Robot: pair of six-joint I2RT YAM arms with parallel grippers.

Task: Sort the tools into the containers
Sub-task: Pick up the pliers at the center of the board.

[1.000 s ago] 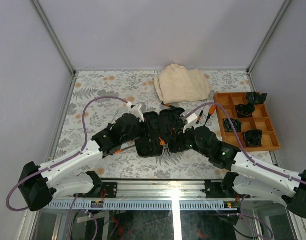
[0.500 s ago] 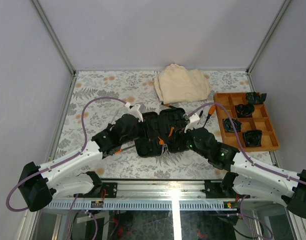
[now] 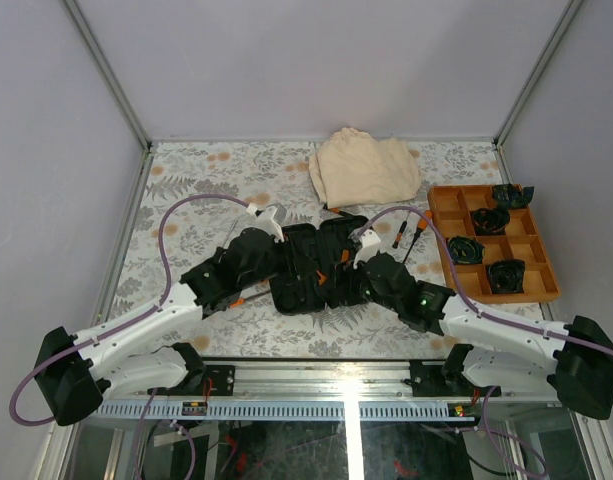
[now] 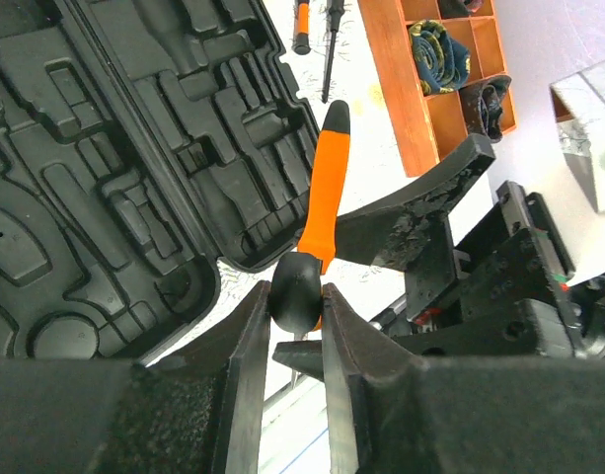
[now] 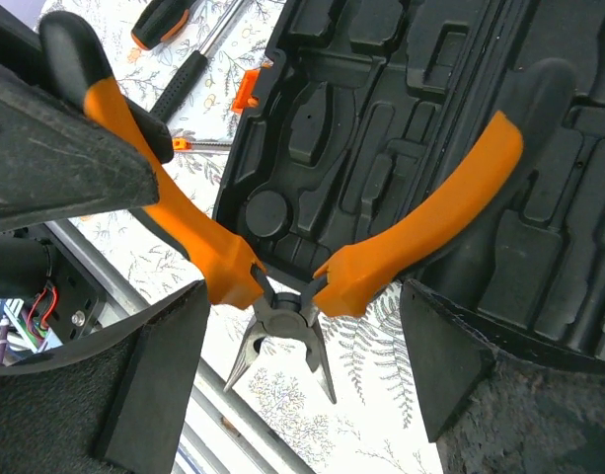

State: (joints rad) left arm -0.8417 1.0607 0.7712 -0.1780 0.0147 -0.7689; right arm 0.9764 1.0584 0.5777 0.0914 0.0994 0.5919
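Step in hand, by my judgement: seating the pliers (image 5: 282,301) in the case (image 5: 381,118). Left gripper (image 4: 297,296) is clamped on the black tip of one handle. Right gripper (image 5: 304,326) stands wide, a finger either side of the pliers, gripping nothing that I can see. The pliers are splayed at the case's near edge, one handle over the moulded slots, nose past the rim. Next move calls for closing the handles and matching them to a slot, which I cannot identify
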